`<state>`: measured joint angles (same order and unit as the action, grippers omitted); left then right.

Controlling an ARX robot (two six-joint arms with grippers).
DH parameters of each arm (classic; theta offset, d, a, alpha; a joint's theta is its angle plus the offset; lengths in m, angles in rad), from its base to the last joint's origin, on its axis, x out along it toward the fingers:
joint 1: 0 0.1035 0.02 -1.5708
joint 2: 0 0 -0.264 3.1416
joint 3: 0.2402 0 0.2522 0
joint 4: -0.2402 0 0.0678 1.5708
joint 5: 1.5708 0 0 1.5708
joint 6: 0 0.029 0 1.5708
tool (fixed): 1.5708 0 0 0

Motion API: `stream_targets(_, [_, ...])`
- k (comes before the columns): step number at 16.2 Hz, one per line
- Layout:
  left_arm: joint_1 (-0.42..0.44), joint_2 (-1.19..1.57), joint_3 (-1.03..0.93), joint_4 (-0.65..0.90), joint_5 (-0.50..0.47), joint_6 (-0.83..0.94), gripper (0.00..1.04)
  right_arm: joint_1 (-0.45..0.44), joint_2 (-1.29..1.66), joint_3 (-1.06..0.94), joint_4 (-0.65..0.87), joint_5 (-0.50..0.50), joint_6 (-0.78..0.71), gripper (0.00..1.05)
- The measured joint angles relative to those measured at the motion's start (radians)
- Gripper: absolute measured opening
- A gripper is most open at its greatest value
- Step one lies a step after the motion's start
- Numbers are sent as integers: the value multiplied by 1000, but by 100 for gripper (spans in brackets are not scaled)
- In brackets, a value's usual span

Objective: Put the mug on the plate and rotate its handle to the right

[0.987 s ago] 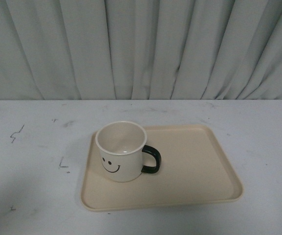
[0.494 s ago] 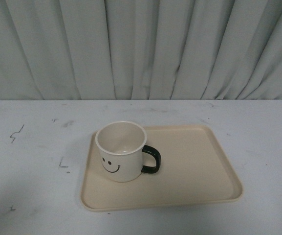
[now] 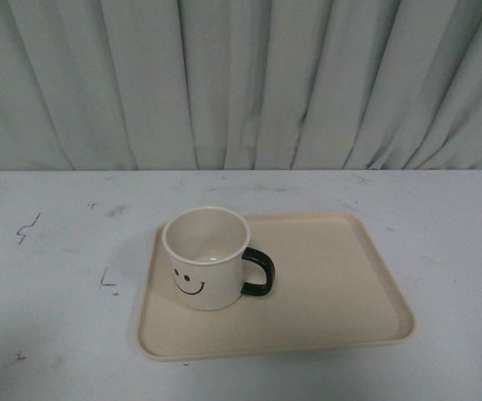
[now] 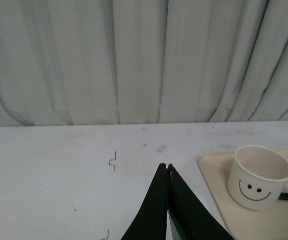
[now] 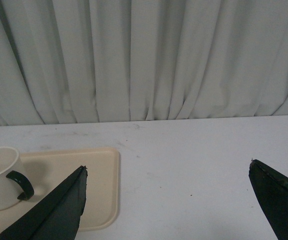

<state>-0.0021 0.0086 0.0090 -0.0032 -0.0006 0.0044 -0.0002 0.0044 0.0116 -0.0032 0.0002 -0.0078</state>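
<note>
Mug (image 3: 206, 259) is seen upright at lower centre of the front view, seated on the left part of the plate (image 3: 332, 292). Handle (image 3: 260, 274) is turned toward frame right, with the smiley facing the camera. Left gripper (image 4: 169, 167): fingers pressed together, nothing held. Right gripper (image 5: 167, 165): fingers spread wide, nothing between them. Both are seen apart from the mug.
</note>
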Motion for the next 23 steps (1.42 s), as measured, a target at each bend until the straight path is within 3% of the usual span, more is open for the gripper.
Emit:
stream_targets(3, [0, 0, 0, -1, 0, 0, 2, 0, 0, 0, 0, 0, 0, 98])
stream_targets(11, [0, 0, 0, 0, 0, -1, 98, 0, 0, 0, 0, 0, 0, 98])
stream_targets(21, [0, 0, 0, -1, 0, -1, 98, 0, 0, 0, 2, 0, 0, 98])
stream_targets(23, [0, 0, 0, -1, 0, -1, 98, 8, 34, 0, 74, 12, -1, 98])
